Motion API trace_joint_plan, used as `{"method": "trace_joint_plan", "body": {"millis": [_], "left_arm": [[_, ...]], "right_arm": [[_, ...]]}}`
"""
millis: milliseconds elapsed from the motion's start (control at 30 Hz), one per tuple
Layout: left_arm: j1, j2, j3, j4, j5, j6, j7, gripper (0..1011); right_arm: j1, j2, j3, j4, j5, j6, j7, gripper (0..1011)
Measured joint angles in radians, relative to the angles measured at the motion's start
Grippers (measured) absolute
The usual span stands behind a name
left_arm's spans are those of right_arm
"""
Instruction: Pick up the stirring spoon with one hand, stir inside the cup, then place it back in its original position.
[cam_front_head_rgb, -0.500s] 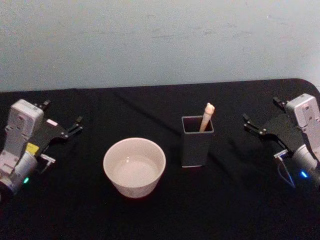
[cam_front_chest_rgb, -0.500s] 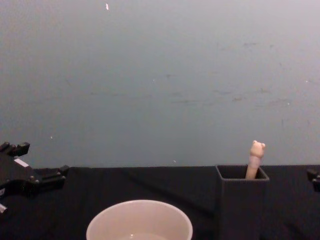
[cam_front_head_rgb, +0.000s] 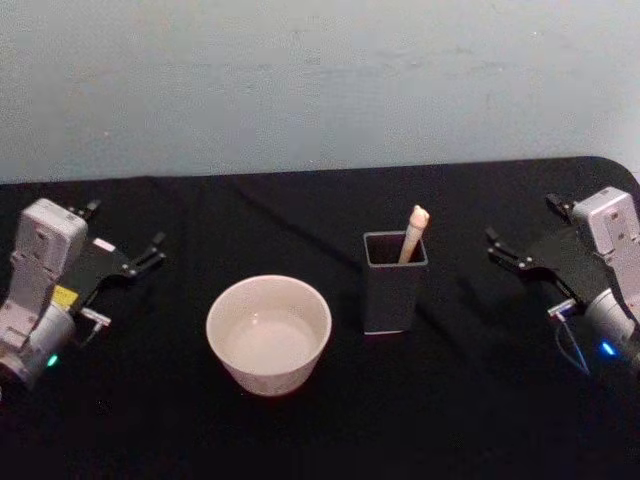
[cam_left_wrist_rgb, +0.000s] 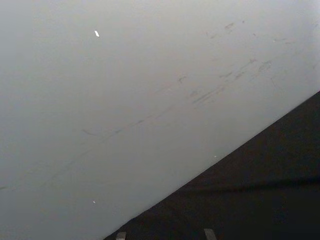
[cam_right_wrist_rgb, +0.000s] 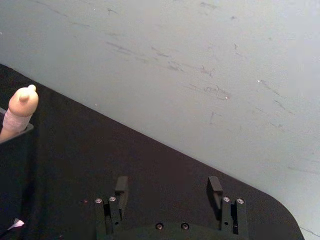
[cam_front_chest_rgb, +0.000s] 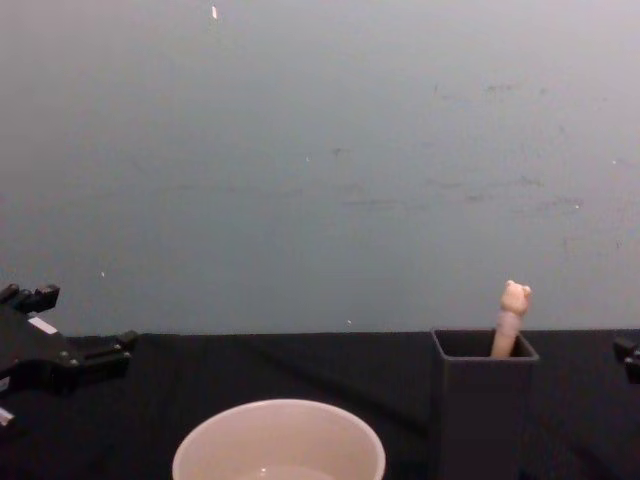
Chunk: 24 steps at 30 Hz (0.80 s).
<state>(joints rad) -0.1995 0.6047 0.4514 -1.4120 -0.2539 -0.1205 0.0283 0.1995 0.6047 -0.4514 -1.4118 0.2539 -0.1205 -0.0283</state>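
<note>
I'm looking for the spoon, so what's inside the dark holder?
The spoon stands in the holder, its beige bear-topped handle poking above the rim. Its bowl and neck are hidden by the walls.

Bear-topped stirring spoon (cam_front_head_rgb: 414, 232) leaning in grey holder (cam_front_head_rgb: 390, 300), beside wide cream cup (cam_front_head_rgb: 270, 375).

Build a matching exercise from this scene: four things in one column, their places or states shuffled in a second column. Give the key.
Column one
1. small beige-handled stirring spoon with a bear head
2. wide round cream-white cup
3. left gripper
4. right gripper

Column two
A. open, empty, at the black table's right side
B. on the table, left of the dark grey square holder
C. open, empty, at the table's left side
D. leaning in the holder, head above its rim

Pairs: 1-D, 2-B, 3-C, 4-A
</note>
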Motion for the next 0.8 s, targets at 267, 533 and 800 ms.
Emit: {"method": "trace_joint_plan", "body": {"millis": [267, 533, 800], "left_arm": [[0.0, 0.0, 0.0, 0.0, 0.0, 0.0, 0.0, 1001], [0.0, 0.0, 0.0, 0.0, 0.0, 0.0, 0.0, 1001], [0.0, 0.0, 0.0, 0.0, 0.0, 0.0, 0.0, 1001]], "right_arm": [[0.0, 0.0, 0.0, 0.0, 0.0, 0.0, 0.0, 1002], [0.0, 0.0, 0.0, 0.0, 0.0, 0.0, 0.0, 1002], [0.0, 0.0, 0.0, 0.0, 0.0, 0.0, 0.0, 1002]]}}
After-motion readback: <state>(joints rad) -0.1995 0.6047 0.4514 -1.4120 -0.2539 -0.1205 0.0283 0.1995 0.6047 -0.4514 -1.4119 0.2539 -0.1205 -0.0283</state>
